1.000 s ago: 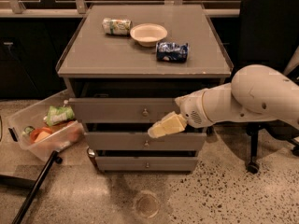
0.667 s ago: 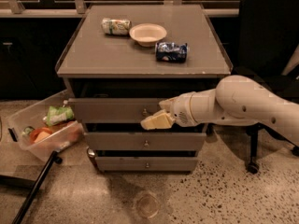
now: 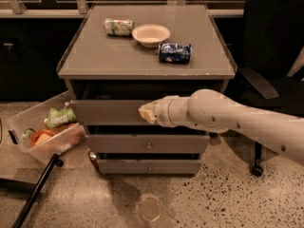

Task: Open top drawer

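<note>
The top drawer [image 3: 107,112] is a wide grey front panel just under the cabinet top, with a dark gap above it. Its knob is hidden behind my gripper [image 3: 146,113]. The gripper's cream tip is right against the centre of this panel, and the white arm [image 3: 228,120] reaches in from the right across the panel's right half. The middle drawer [image 3: 123,144] and the bottom drawer [image 3: 123,166] sit shut below, each with a small metal knob.
On the cabinet top [image 3: 95,56] lie a green-white can [image 3: 118,26], a white bowl [image 3: 151,34] and a blue bag [image 3: 175,52]. A clear bin of snacks [image 3: 45,132] stands at the left. A black office chair [image 3: 273,56] is at the right, and a dark bar [image 3: 35,194] crosses the floor.
My gripper has moved down and left, in toward the cabinet, to the centre of the top drawer's front. The drawers have not visibly moved.
</note>
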Robot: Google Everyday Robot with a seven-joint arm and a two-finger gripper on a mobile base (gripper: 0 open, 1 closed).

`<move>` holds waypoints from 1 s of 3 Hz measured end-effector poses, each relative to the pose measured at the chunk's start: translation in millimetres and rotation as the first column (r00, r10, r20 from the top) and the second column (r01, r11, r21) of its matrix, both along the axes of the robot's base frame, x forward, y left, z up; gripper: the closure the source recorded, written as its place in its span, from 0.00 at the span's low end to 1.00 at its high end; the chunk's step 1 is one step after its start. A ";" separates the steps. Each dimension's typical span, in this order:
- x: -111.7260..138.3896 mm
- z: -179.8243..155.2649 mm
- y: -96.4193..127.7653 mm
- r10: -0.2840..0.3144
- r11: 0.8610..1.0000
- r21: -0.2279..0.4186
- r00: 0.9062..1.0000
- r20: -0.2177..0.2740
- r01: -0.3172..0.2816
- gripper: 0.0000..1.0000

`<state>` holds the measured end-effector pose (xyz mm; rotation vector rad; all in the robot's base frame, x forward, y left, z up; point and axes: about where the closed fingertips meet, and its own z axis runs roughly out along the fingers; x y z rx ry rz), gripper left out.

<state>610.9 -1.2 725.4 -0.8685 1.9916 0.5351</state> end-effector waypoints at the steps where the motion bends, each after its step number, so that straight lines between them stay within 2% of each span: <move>1: 15.8 7.3 4.8 -0.039 0.999 0.011 0.998 0.042 0.039 1.00; 2: 15.8 7.3 4.7 -0.039 0.999 0.011 0.998 0.042 0.039 1.00; 3: 29.9 0.7 4.7 -0.077 0.996 0.051 0.994 0.071 0.074 1.00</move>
